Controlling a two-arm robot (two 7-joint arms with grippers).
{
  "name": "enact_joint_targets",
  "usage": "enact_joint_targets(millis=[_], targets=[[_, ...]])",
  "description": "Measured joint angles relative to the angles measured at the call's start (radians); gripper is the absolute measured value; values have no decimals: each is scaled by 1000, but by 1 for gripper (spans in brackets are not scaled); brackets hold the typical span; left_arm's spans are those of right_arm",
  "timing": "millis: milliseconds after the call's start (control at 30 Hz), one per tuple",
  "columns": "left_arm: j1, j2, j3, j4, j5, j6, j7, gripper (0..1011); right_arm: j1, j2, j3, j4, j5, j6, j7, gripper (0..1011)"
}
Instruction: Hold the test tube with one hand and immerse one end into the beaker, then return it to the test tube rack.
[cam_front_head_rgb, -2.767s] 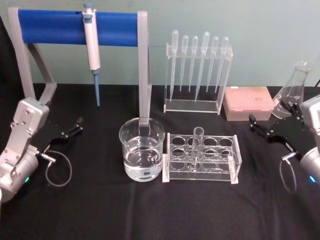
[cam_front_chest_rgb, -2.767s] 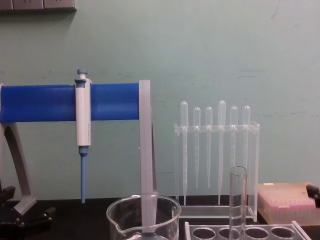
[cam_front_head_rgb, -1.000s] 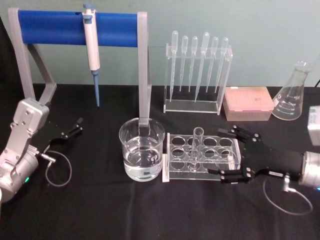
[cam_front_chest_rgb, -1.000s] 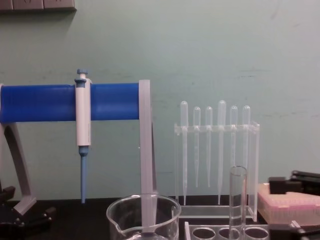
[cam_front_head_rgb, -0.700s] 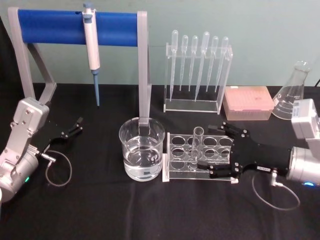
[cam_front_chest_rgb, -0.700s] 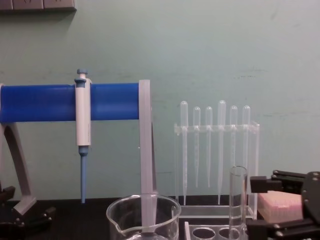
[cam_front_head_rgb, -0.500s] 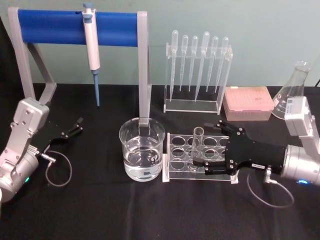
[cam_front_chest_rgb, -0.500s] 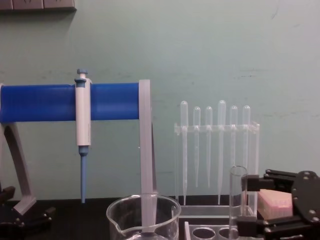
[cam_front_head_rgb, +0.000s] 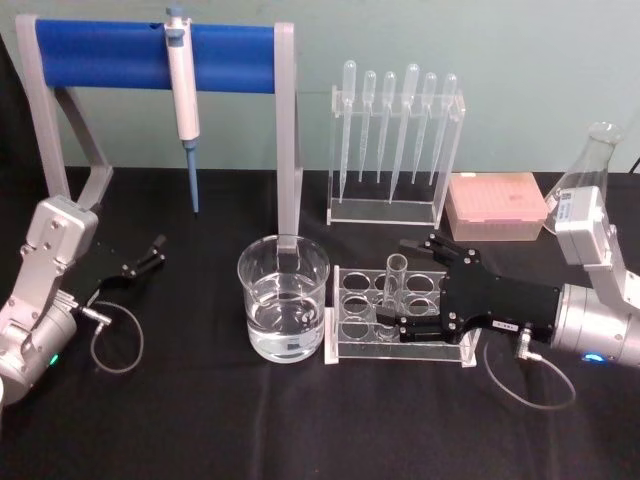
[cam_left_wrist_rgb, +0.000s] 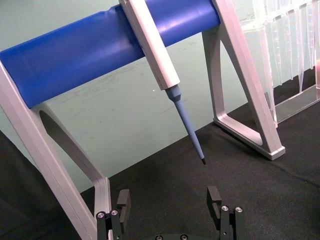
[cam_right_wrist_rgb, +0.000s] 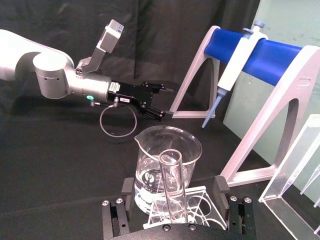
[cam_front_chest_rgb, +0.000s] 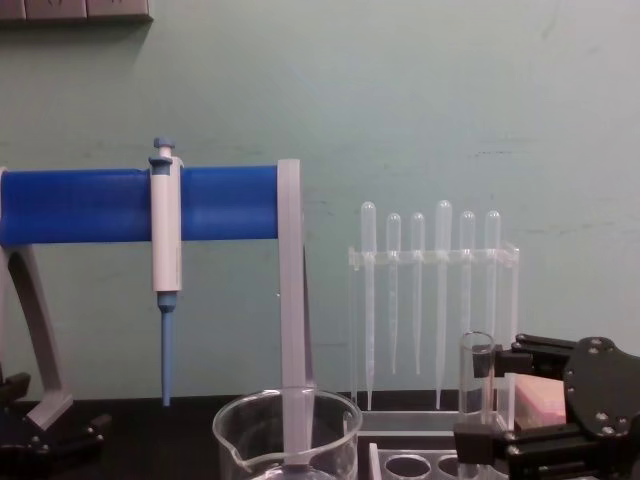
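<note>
Right gripper (cam_front_head_rgb: 394, 284): jaws spread wide, nothing held, one each side of the test tube (cam_front_chest_rgb: 476, 380), no contact I can make out. Tube upright in the rack (cam_front_head_rgb: 340, 340), toward its beaker end. Close gently, centred, above the top plate; lift straight until the bottom clears. Beaker (cam_front_head_rgb: 247, 290) just beside the rack; grey post (cam_front_head_rgb: 287, 150) close behind it. Open air above. Left gripper (cam_front_head_rgb: 152, 253) parked open, well apart.

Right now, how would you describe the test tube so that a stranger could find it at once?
Start at the wide beaker in the middle; the clear rack with round holes sits to its right. The test tube stands upright in that rack, between the right gripper's open fingers. Unlike the thin bulb-topped pipettes in the holder behind, it is wider, with an open rim.
</note>
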Motion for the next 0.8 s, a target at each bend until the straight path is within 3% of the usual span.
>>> enact_joint_targets(millis=[133,400,800], targets=[[0,0,0,0,0,0,0,1000,0,1,0,0,0,0,0,946],[0,0,0,0,0,0,0,1000,-1,1,1,-1,0,0,1,741],[0,0,0,0,0,0,0,1000,-2,2,2,-2,1,-1,2,336]])
